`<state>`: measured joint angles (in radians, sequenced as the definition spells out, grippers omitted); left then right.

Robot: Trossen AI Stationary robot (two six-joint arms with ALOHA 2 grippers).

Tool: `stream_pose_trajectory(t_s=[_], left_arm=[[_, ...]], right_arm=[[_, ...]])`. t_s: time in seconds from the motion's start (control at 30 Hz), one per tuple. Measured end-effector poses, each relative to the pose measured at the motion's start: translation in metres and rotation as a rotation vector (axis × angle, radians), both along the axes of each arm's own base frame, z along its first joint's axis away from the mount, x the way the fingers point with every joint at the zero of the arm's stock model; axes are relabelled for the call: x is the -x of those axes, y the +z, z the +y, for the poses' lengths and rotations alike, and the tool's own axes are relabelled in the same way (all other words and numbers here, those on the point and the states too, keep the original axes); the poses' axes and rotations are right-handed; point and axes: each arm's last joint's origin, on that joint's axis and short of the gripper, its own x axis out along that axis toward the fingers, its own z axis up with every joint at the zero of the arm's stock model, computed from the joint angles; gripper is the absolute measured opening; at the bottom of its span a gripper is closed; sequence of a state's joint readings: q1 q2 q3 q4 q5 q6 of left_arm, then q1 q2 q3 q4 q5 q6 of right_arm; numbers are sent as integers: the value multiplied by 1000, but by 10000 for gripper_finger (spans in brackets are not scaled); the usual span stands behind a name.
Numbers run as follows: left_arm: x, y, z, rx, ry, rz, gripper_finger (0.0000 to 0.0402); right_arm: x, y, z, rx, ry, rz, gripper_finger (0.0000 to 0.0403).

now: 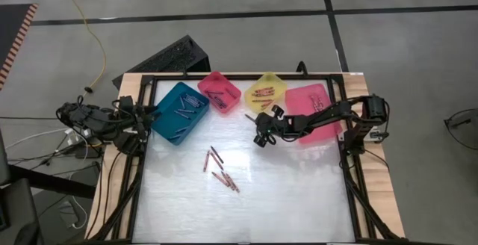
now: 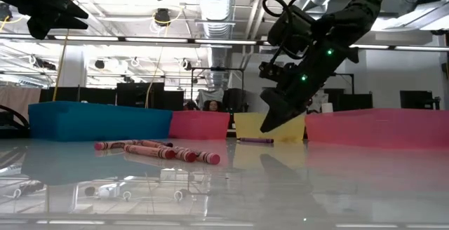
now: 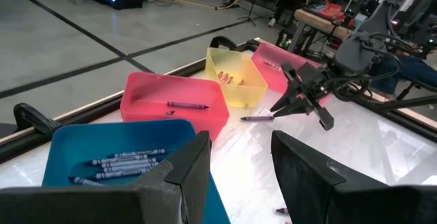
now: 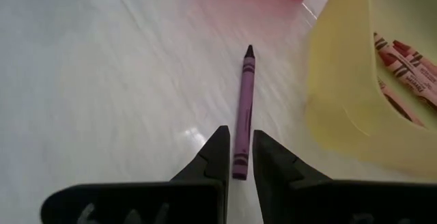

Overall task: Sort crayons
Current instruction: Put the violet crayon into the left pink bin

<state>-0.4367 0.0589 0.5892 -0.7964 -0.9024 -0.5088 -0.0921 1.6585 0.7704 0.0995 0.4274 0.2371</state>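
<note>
A purple crayon (image 4: 243, 108) lies flat on the white table beside the yellow bin (image 1: 265, 90). My right gripper (image 4: 235, 145) hovers just above its near end. Its fingers are a narrow gap apart, one on either side of the crayon, and they touch nothing. Several red crayons (image 1: 218, 169) lie loose in the middle of the table. My left gripper (image 3: 239, 162) waits open above the near corner of the teal bin (image 1: 179, 112), which holds blue-grey crayons (image 3: 123, 162).
The small pink bin (image 1: 219, 92) holds several dark crayons (image 3: 188, 105). The yellow bin holds red crayons (image 4: 403, 60). A large pink bin (image 1: 310, 110) sits under my right arm. All the bins line the far edge, and a black frame (image 1: 351, 170) borders the table.
</note>
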Motion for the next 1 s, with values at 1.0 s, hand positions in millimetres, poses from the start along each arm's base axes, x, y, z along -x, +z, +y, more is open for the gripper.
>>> stream_pose_trajectory(t_s=[1.0], left_arm=[[0, 0, -1, 8, -33, 4, 145]], right_arm=[[1, -1, 2, -5, 20, 22, 154]])
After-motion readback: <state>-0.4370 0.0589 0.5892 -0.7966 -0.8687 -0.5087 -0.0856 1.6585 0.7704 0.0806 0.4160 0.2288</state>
